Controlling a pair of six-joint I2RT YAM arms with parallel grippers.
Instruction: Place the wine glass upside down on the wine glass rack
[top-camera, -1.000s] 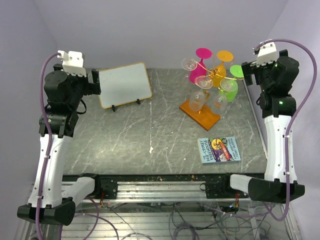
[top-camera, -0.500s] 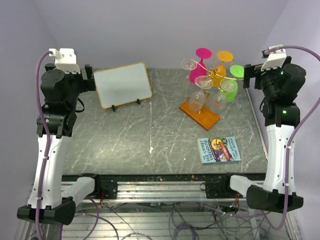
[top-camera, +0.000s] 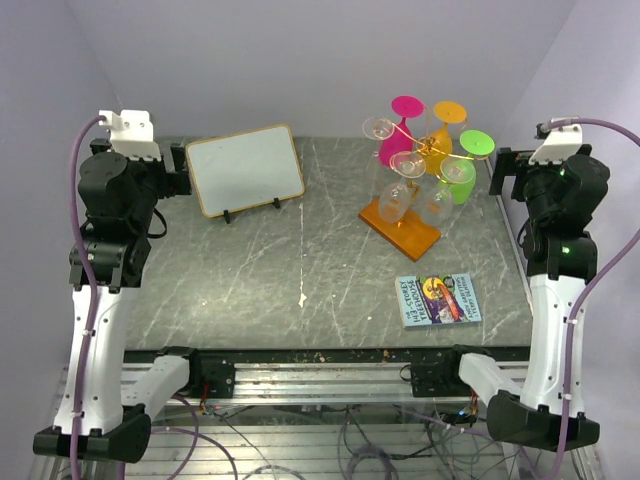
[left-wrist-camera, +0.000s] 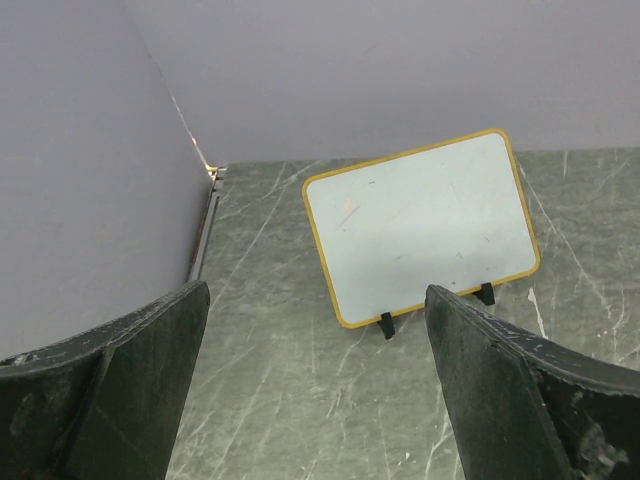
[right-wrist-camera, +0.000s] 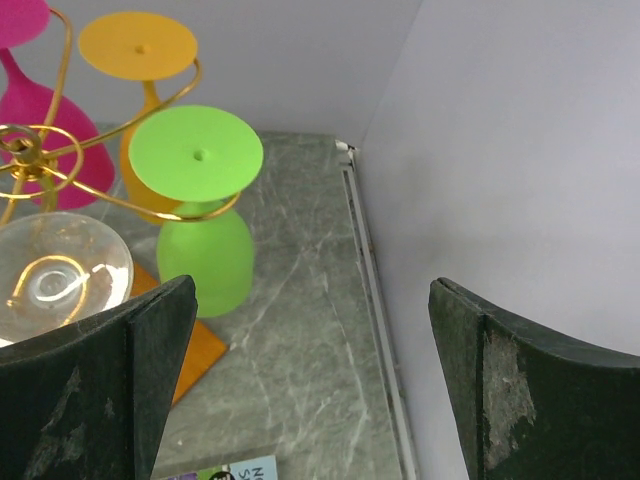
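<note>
Veined grey tabletop, seemingly lilac walls

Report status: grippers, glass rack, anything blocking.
Left gripper and right gripper open, empty. Wine glass rack loaded, green wine glass hanging upside down on it. Whiteboard, book apart from rack; nothing blocking.

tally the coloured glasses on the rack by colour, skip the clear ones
pink glass: 1
orange glass: 1
green glass: 1
total on the rack: 3
</note>
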